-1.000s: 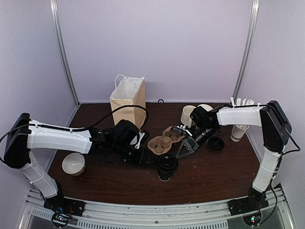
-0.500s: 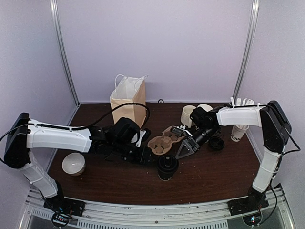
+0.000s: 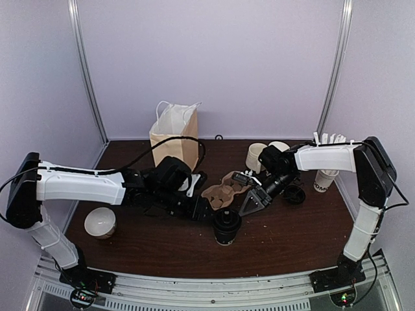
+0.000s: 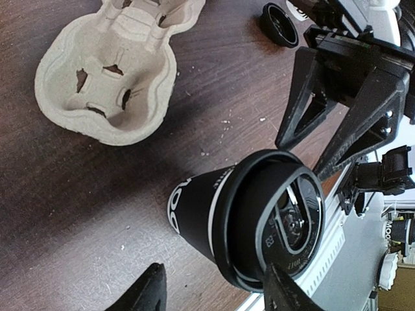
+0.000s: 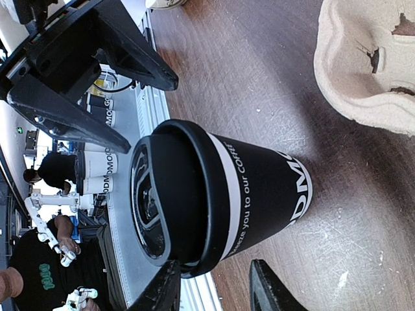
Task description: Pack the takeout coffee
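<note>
1. My left hand [image 4: 214,278] is spread open. Its camera shows the takeout coffee [image 4: 224,220] just ahead between the fingers, ungripped.
2. My right hand [image 5: 214,275], also spread and empty, shows the cup's white lettering more fully.
3. Only the overhead view shows the paper bag [image 3: 174,133], beyond my left hand.

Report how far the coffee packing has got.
Done: the lid sits on the cup. In hand: the open left gripper and right gripper flank the cup on the table, neither gripping it. Left: probably seating it in the empty carrier, then the bag.
</note>
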`<state>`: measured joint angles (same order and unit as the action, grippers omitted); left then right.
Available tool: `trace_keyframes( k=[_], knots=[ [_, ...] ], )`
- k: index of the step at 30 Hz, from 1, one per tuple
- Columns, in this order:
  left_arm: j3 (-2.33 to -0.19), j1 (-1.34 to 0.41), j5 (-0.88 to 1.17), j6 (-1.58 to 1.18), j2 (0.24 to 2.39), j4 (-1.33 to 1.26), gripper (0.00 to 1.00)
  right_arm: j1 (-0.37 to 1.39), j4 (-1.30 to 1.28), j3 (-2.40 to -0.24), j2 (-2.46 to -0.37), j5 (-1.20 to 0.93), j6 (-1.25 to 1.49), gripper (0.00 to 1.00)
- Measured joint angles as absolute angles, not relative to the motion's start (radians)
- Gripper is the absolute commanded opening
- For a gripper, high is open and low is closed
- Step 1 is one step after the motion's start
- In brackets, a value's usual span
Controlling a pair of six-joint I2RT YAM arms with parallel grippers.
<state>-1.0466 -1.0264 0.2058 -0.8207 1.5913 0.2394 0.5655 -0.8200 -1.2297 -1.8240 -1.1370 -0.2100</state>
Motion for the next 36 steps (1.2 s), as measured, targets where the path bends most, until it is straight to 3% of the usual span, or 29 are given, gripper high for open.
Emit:
trace_keyframes(
  k=[22, 26, 30, 36],
  knots=[
    [-1.076, -1.004, 0.240, -0.821, 1.631, 0.254, 0.47, 0.590, -0.902, -1.274, -1.856, -1.050, -0.161, 0.33],
    [-1.080, -1.003, 0.249, -0.802, 1.631, 0.256, 0.52, 0.595, -0.941, -1.305, -1.858, -1.034, -0.184, 0.36],
    [-1.109, -1.008, 0.241, -0.752, 1.629, 0.302, 0.64, 0.601, -0.970, -1.347, -1.826, -1.021, -0.217, 0.46],
    [-1.304, -1.039, 0.207, -0.640, 1.613, 0.418, 0.74, 0.605, -1.084, -1.539, -1.748, -1.029, -0.307, 0.55]
  ],
)
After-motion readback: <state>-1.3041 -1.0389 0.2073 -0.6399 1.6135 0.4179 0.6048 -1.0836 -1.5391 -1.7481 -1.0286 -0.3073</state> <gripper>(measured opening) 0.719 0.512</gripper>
